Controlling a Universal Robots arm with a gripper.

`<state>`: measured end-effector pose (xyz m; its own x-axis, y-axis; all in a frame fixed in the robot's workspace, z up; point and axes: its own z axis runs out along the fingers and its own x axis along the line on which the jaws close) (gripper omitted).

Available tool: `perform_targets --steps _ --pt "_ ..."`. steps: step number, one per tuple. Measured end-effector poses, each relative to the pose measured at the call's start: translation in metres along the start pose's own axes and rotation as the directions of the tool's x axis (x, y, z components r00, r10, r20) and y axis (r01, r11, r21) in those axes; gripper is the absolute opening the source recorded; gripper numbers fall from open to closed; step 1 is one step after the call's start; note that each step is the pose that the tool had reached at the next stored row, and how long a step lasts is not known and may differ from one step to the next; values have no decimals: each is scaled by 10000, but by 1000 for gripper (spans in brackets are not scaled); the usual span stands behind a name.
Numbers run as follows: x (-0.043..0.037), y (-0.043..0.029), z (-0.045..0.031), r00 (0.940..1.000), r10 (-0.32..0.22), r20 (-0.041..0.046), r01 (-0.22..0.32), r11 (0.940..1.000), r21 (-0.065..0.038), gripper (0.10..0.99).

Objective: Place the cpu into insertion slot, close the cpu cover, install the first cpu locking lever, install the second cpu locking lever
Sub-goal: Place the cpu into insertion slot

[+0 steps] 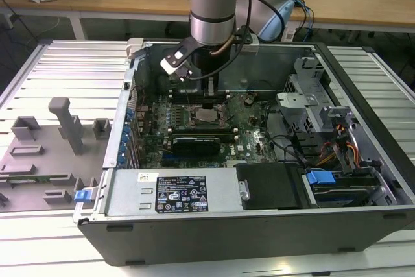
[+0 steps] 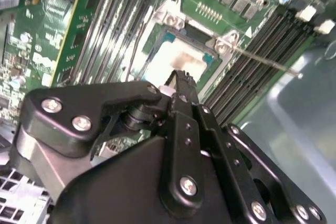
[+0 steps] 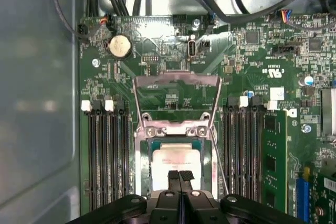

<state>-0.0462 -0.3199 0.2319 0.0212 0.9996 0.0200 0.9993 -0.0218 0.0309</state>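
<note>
One cpu (image 3: 173, 157) lay in the socket (image 3: 173, 129), cpu cover (image 3: 176, 80) standing open beyond it; the gripper (image 3: 179, 174), jaws closed on nothing, hovered just above. Likely light, stiff, fragile: grip its edges.

Below me an open computer case (image 1: 214, 238) lies on its side in the middle of the slatted worktop (image 1: 65, 63), its green motherboard (image 3: 252, 61) bare. A round coin battery (image 3: 119, 46) sits near the black memory slots (image 3: 107, 150). Grey holders (image 1: 68, 124) stand toward the worktop's edge at the exterior view's left.
</note>
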Motion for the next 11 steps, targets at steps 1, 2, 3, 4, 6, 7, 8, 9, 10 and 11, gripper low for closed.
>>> perform_targets --steps 1,2,3,4,6,7,8,9,10,11 --pt "0 3 0 10000 4 0 -4 10000 0 106" --pt "0 3 0 10000 6 0 -6 10000 0 106" --pt "0 3 -1 10000 7 0 -7 10000 0 106" --pt "1 5 -13 10000 8 2 -8 10000 0 106" --pt "2 7 -83 10000 8 6 -8 10000 -1 106" --pt "3 9 -140 10000 7 7 -7 10000 -1 106" --pt "4 10 -176 10000 8 7 -8 10000 -1 106" --pt "5 11 -216 10000 8 7 -8 10000 -1 106" --pt "6 12 -267 10000 9 8 -9 10000 0 106" --pt "7 14 -318 10000 9 7 -9 10000 -1 106"
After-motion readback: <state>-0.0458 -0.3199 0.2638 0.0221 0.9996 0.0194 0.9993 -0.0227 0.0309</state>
